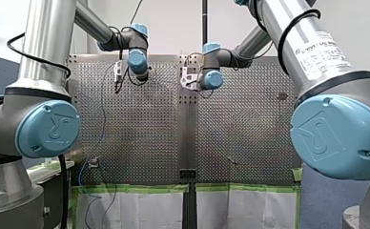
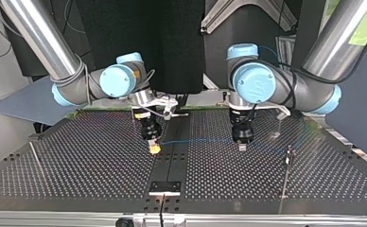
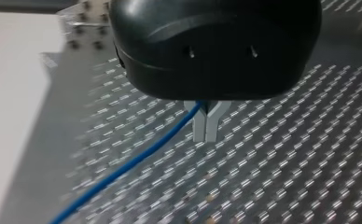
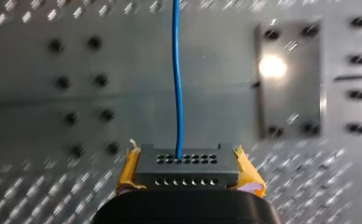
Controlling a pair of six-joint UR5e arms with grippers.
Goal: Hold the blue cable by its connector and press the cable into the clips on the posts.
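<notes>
The black connector (image 4: 188, 175) sits between the yellow pads of my right gripper (image 4: 187, 156), which is shut on it. The blue cable (image 4: 177, 79) leaves the connector and runs straight ahead over the perforated table. In the top view the cable (image 2: 196, 140) stretches level from my right gripper (image 2: 154, 147) at the view's left to my left gripper (image 2: 242, 144) at its right. My left gripper (image 3: 205, 137) has its metal fingers shut on the blue cable (image 3: 137, 158), which trails away beside them.
A thin post (image 2: 289, 153) stands at the top view's right, ahead of my left gripper. Another thin rod (image 2: 36, 160) is at that view's left. A small black plate (image 2: 164, 187) lies on the centre seam. Loose blue cable (image 1: 82, 174) hangs off the table's near left edge.
</notes>
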